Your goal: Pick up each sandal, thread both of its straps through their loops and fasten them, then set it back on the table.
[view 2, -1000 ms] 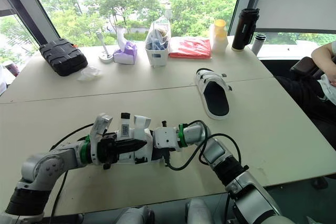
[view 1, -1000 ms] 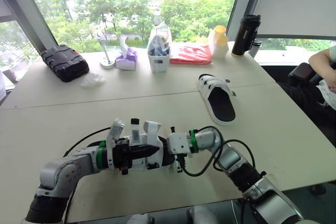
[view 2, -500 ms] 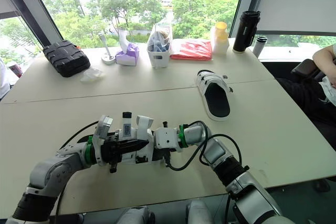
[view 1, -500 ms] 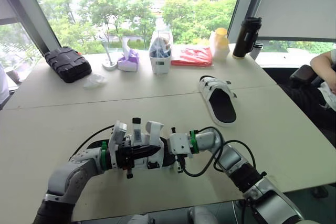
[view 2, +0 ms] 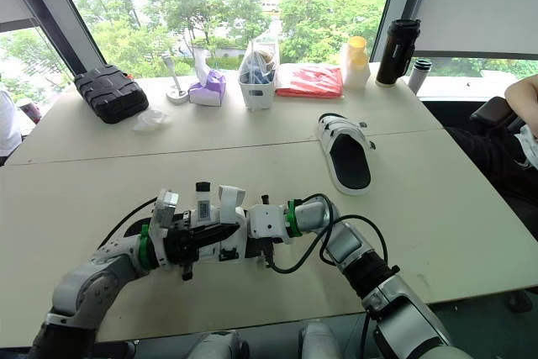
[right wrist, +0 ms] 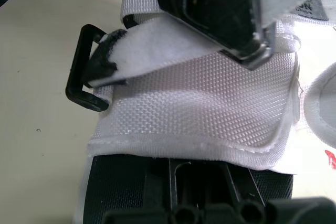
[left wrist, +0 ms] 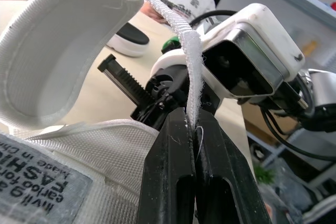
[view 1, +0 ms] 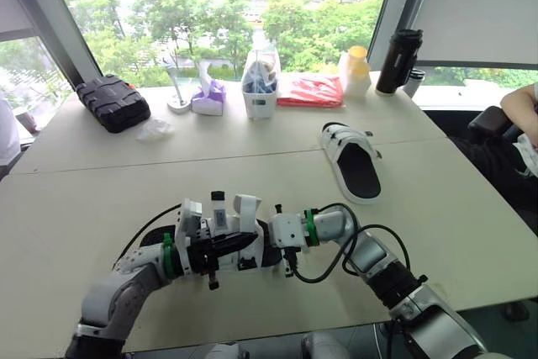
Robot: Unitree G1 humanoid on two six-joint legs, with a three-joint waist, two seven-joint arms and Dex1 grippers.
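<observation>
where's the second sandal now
In the left eye view the second sandal lies on the table, right side, beyond the held sandal, near the red bag.

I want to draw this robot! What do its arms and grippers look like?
The left arm and right arm are silver-grey tubes with black joints. Each wrist has a green ring and white boxy block. A black cable loops beside the right arm. The left gripper has two slim black fingers.

White woven-cloth sandal strap [left wrist: 68,51]: coarse weave w/ soft fuzzy inner face. Black rectangular loop [right wrist: 72,85]: smooth plastic, semi-gloss. Fingers [left wrist: 170,171] of left gripper [left wrist: 190,123]: blk matt plastic. Pale beige tabletop [view 1: 84,199]: smooth, matt.
</observation>
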